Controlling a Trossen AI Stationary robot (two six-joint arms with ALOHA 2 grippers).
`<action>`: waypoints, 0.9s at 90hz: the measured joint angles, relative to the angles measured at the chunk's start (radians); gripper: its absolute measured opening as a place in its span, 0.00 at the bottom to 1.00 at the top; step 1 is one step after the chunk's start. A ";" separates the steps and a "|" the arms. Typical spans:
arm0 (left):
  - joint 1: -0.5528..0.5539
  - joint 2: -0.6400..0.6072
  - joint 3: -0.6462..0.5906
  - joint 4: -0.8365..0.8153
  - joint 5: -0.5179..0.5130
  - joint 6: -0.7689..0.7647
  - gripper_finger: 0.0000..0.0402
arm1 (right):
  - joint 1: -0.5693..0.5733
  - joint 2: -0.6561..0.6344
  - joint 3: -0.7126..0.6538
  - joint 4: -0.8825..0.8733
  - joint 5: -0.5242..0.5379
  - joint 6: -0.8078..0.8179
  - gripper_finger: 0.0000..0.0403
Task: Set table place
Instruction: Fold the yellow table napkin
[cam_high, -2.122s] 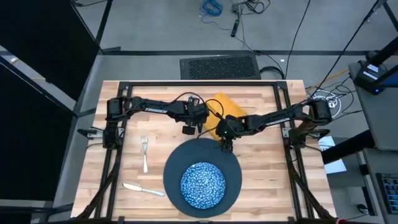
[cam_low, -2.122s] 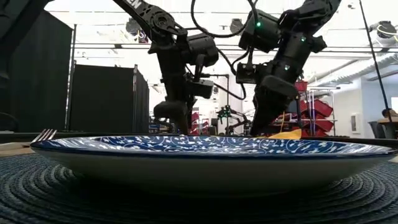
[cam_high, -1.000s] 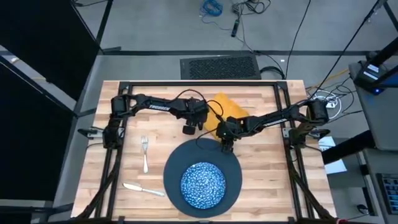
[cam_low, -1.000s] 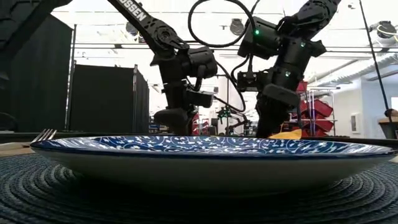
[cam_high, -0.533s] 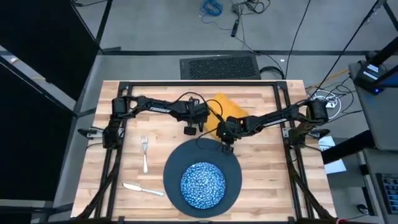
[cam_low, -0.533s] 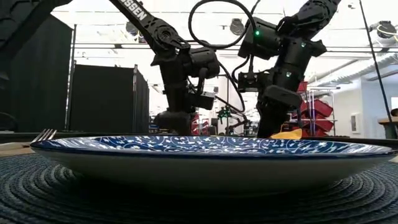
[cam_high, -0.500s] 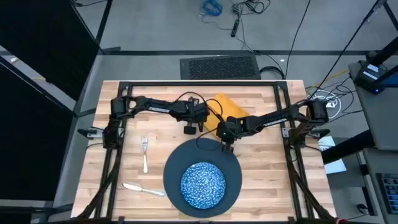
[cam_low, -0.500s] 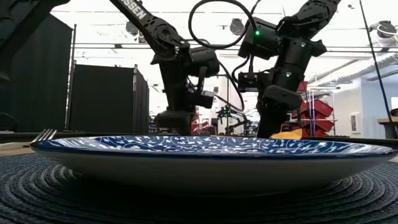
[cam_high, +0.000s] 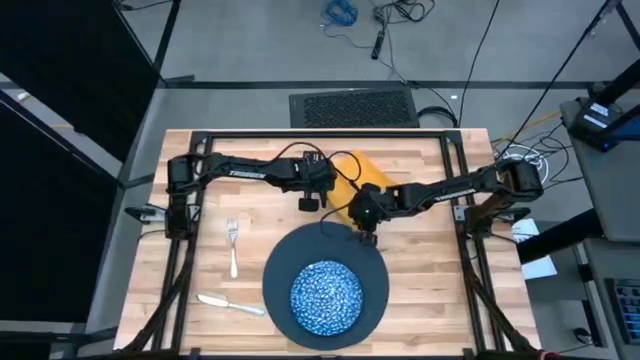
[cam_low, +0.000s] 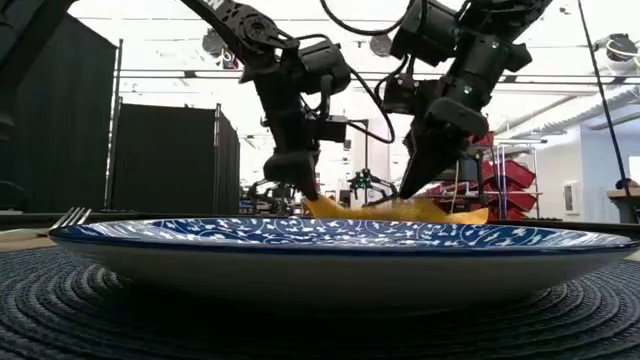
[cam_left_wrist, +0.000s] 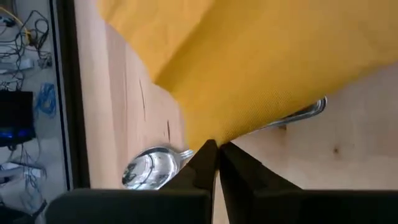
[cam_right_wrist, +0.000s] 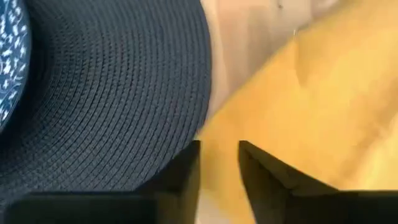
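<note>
I had the left (cam_low: 300, 190) gripper clamped on, and the right one open at, the napkin (cam_low: 385, 211), raised behind the plate (cam_high: 326, 288). Risk: uneven pull would slip one corner, dragging the spoon (cam_left_wrist: 152, 168) beneath.

Light falls evenly from above in the high view, and the pale wooden plank table (cam_high: 420, 290) is bright with only soft shadows. The low view looks against a very bright room, so both arms appear as dark silhouettes. The near rim of the blue patterned plate (cam_low: 330, 262) is blurred. Both wrist views are soft.
</note>
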 joint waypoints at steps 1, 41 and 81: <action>0.000 0.000 0.000 0.000 0.000 -0.002 0.00 | 0.001 0.000 0.000 0.000 0.000 -0.003 0.35; 0.000 -0.002 0.000 -0.001 0.016 -0.019 0.00 | 0.121 0.071 0.000 0.085 0.026 -0.104 0.69; -0.025 -0.002 0.000 -0.006 0.020 -0.043 0.00 | 0.109 0.154 0.000 0.089 0.135 -0.101 0.65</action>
